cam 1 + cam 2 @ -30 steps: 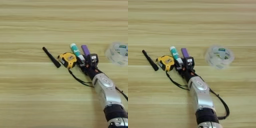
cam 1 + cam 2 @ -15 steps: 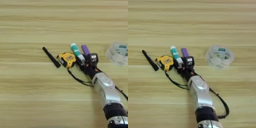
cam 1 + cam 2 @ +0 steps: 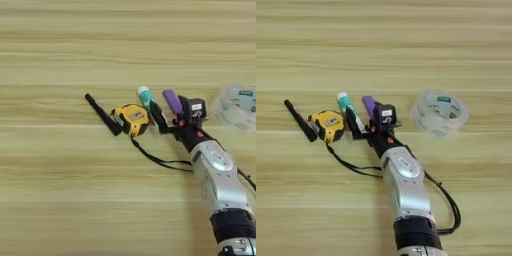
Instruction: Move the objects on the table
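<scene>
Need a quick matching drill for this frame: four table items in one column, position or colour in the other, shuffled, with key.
Items:
1. pen
2. tape measure
3. glue stick
4. clear tape roll

Descriptions:
A. yellow, black strap trailing toward the arm
B. farthest right, apart from the cluster
C. black, farthest left
D. white with green label, beside the gripper

Pairs: 1-C, 2-A, 3-D, 4-B

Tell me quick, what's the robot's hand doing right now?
Right gripper: open, one black finger lying on the glue stick and the other by the purple block. Gripping nothing yet.
</scene>
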Robot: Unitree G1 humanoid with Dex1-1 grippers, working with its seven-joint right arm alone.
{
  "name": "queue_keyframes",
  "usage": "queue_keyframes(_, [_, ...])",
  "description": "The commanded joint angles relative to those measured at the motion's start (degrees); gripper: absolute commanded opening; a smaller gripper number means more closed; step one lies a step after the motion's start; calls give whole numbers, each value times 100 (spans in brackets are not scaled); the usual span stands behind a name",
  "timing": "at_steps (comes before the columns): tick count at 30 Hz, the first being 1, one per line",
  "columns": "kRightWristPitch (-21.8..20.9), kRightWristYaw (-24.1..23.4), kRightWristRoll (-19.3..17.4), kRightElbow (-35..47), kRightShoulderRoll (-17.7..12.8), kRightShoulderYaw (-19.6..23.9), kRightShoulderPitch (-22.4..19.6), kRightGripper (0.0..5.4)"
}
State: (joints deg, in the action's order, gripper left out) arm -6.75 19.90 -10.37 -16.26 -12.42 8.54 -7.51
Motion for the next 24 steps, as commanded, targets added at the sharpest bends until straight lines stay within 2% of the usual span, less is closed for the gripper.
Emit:
queue_keyframes(1, [-74,-101,-44,643,-98,90,-174,499])
queue_keyframes(5, [-191,-121,-103,945,-18,97,-95,534])
queue_keyframes(7, [-463,-201,-86,811,57,152,-175,538])
queue_keyframes(14, [-1781,-320,-292,-554,545,397,-893,538])
queue_keyframes(17, [-2351,-410,-290,-1015,613,512,-1134,538])
queue_keyframes(20, [-2703,-439,-357,-1502,637,633,-1338,538])
queue_keyframes(24, [-3044,-413,-264,-1708,633,590,-1407,538])
